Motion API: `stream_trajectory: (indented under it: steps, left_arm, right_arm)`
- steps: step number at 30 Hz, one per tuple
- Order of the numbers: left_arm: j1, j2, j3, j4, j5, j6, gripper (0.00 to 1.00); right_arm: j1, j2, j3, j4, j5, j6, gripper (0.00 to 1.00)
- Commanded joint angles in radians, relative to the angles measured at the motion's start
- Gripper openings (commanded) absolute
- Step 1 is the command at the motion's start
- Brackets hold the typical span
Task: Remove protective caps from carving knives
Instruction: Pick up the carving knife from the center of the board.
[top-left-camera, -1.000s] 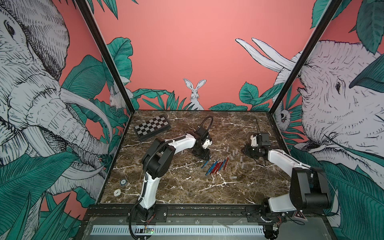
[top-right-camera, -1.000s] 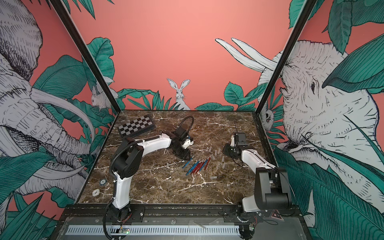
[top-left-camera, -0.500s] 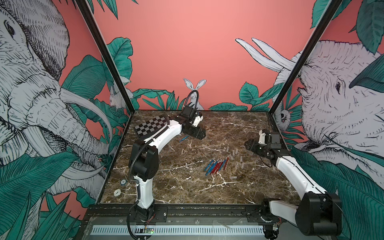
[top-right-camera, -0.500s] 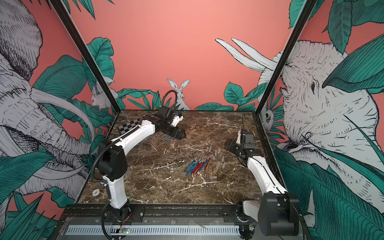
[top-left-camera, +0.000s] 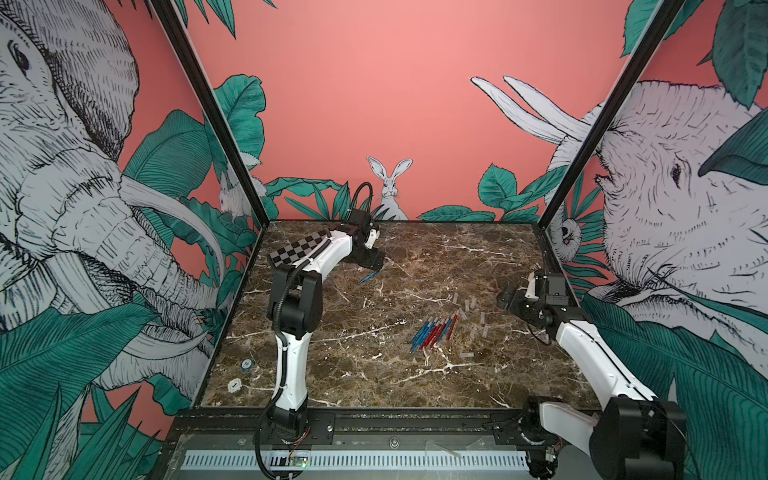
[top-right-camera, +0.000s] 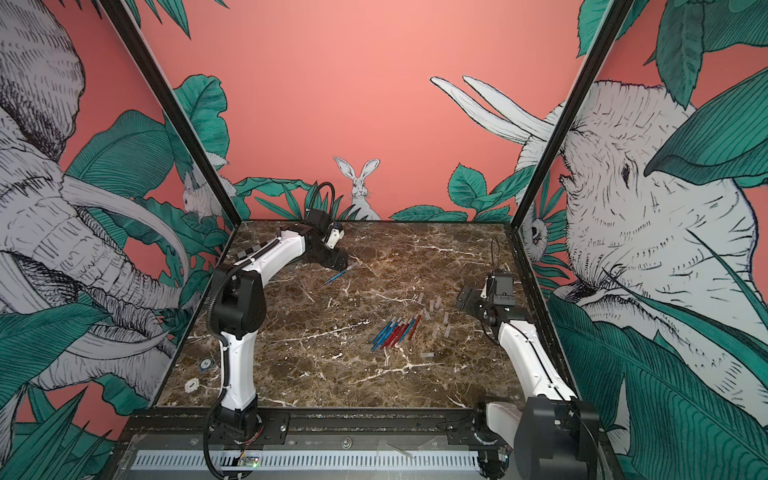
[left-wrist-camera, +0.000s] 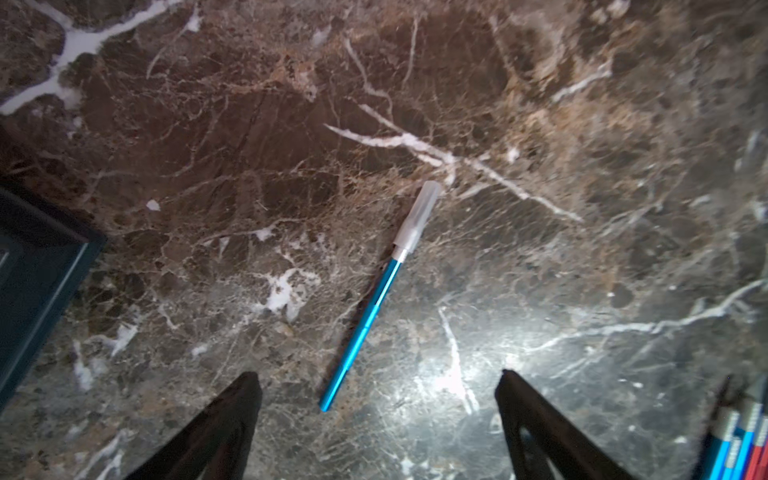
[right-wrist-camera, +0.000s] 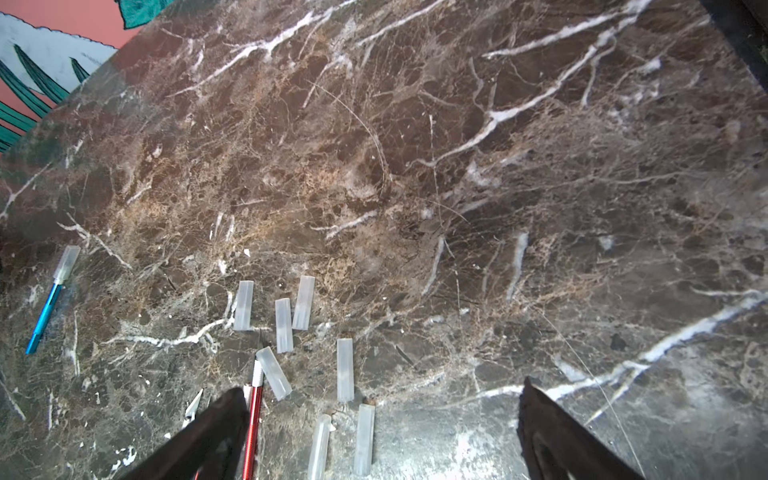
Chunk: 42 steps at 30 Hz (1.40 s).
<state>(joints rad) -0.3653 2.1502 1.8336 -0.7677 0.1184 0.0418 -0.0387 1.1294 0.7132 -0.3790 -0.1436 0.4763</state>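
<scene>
Two sets spread empty: left fingers (left-wrist-camera: 220, 432), right fingers (right-wrist-camera: 208, 444) hiding most of the carving knives (right-wrist-camera: 254, 415).

Carving knives and caps on the worktop (top-left-camera: 374, 374)
A lone blue knife (top-left-camera: 368, 277), clear cap (left-wrist-camera: 417, 216) on, lies just below frame centre; blue and red knives (top-left-camera: 434, 332) lie bundled right of centre, loose caps (right-wrist-camera: 243, 305) scattered beside.

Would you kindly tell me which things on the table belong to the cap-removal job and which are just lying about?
Belong to the job:
- capped blue knife
- knife bundle
- loose caps

Just lying about:
- checkered board
- two small discs
</scene>
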Motion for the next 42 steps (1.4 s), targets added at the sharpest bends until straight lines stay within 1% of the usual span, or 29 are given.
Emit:
stream_trajectory:
  steps: [1,9,15,25,31,35,38,40,42]
  left_arm:
    - [0.001,0.01,0.038,-0.028,-0.045,0.035,0.87]
    - [0.0,0.081,0.07,-0.064,-0.031,0.064,0.86]
    - [0.0,0.107,0.065,-0.065,0.007,0.065,0.8]
    - [0.001,0.14,0.063,-0.059,0.007,0.073,0.77]
    - [0.0,0.16,0.072,-0.066,0.015,0.077,0.73]
    - [0.0,0.162,0.063,-0.061,0.03,0.075,0.66]
    - [0.0,0.16,0.061,-0.061,0.038,0.07,0.56]
    - [0.0,0.158,0.058,-0.061,0.04,0.07,0.52]
    - [-0.005,0.158,0.062,-0.073,0.009,0.076,0.49]
  right_arm:
    - [-0.003,-0.007,-0.007,0.009,0.022,-0.021,0.99]
    - [-0.003,0.003,-0.018,0.022,0.006,-0.018,0.99]
    - [-0.003,0.01,-0.024,0.038,-0.005,-0.007,0.99]
    - [-0.003,0.021,-0.017,0.04,-0.011,-0.011,0.99]
    - [-0.004,0.027,-0.013,0.041,-0.015,-0.011,0.99]
    - [-0.004,0.032,-0.012,0.046,-0.022,-0.009,0.98]
    - [-0.004,0.034,-0.011,0.052,-0.025,-0.008,0.98]
    - [-0.004,0.036,-0.009,0.053,-0.024,-0.008,0.98]
    - [-0.004,0.04,-0.006,0.053,-0.028,-0.008,0.98]
